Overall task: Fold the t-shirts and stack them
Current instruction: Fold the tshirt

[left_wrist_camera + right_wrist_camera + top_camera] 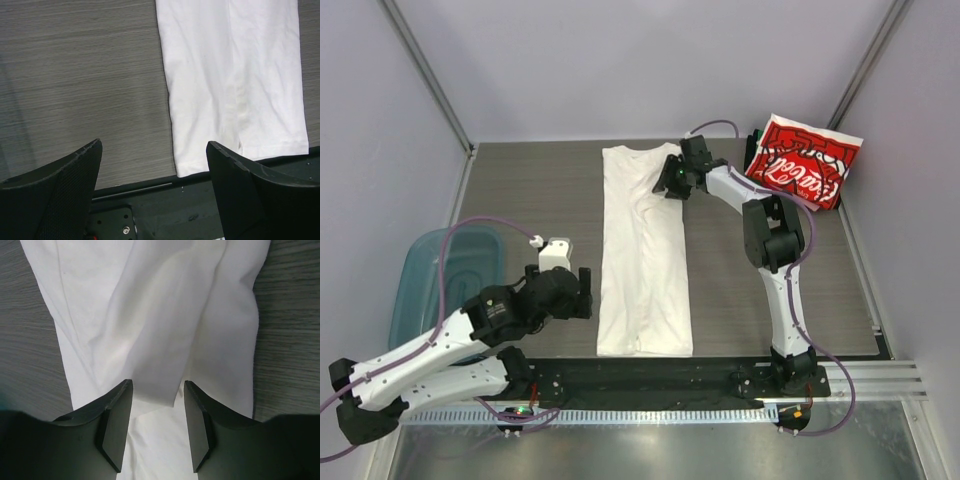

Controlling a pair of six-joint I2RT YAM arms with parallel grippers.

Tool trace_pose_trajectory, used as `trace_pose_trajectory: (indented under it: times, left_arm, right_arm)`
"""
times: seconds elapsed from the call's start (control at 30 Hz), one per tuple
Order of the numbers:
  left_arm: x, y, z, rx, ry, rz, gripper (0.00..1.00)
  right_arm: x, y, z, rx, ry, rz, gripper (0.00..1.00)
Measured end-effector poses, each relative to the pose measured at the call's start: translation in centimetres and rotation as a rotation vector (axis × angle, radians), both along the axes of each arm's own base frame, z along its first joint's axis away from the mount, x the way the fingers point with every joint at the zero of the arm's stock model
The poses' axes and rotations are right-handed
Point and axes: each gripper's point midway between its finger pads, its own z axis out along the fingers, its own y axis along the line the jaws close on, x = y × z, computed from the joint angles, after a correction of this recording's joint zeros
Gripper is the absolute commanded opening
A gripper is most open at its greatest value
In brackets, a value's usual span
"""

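txt: white "Coca-Cola" script — on red folded tee | other txt: none legible

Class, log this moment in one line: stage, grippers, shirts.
stage: white t-shirt folded into long strip | left gripper: open, by near-left corner | right gripper: astride far-end ridge, grip unclear | red shirt: folded, far right

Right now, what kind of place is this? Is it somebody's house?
Probably not a house, more likely a robot test bench. A left arm and right arm are bolted to a rail at the edge of the table, plain panels wall it in, and a white t-shirt lies folded into a long strip.
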Motion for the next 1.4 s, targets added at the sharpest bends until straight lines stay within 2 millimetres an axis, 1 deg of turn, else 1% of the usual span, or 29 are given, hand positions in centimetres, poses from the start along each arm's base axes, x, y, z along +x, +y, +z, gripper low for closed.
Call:
trace_pose_trajectory:
  times: [0.1, 0.17, 0.27, 0.3, 0.4, 0.43, 0.67, 0.93, 1.23, 1.33, 1.4]
  left_arm:
    - [0.0, 0.1, 0.2, -0.003, -0.007, -0.001, 0.86]
    - [0.0, 0.1, 0.2, -0.004, -0.01, 0.0, 0.86]
    - [0.1, 0.2, 0.3, -0.003, -0.014, 0.003, 0.86]
    - [0.1, 0.2, 0.3, -0.004, -0.016, 0.004, 0.86]
    - [0.1, 0.3, 0.4, -0.01, -0.02, 0.005, 0.86]
    - [0.1, 0.3, 0.5, -0.011, -0.021, 0.005, 0.86]
    - [0.1, 0.3, 0.6, -0.014, -0.026, 0.008, 0.86]
    - [0.2, 0.4, 0.7, -0.017, -0.03, 0.009, 0.86]
    - [0.2, 0.4, 0.7, -0.017, -0.03, 0.01, 0.86]
    - [0.2, 0.4, 0.7, -0.017, -0.03, 0.01, 0.86]
    - [0.2, 0.4, 0.6, -0.016, -0.03, 0.01, 0.86]
  right_arm:
    - [0.2, 0.2, 0.4, 0.009, -0.009, 0.004, 0.52]
    - [0.5, 0.5, 0.6, 0.019, -0.016, 0.008, 0.48]
    - [0.8, 0.9, 0.5, 0.039, -0.018, 0.011, 0.34]
    - [0.7, 1.0, 0.3, 0.046, -0.013, 0.011, 0.23]
    - [0.6, 1.2, -0.1, 0.056, 0.002, 0.014, 0.07]
    - [0.5, 1.2, -0.1, 0.059, 0.005, 0.015, 0.06]
    - [0.2, 1.0, -0.1, 0.054, 0.021, 0.011, 0.04]
    - [-0.2, -0.2, 0.7, 0.035, 0.042, -0.006, 0.04]
    - [-0.3, -1.6, 0.4, 0.02, 0.079, -0.028, 0.04]
    - [-0.3, -2.2, 0.3, 0.015, 0.088, -0.034, 0.06]
    - [-0.5, -2.4, 0.2, 0.011, 0.098, -0.036, 0.11]
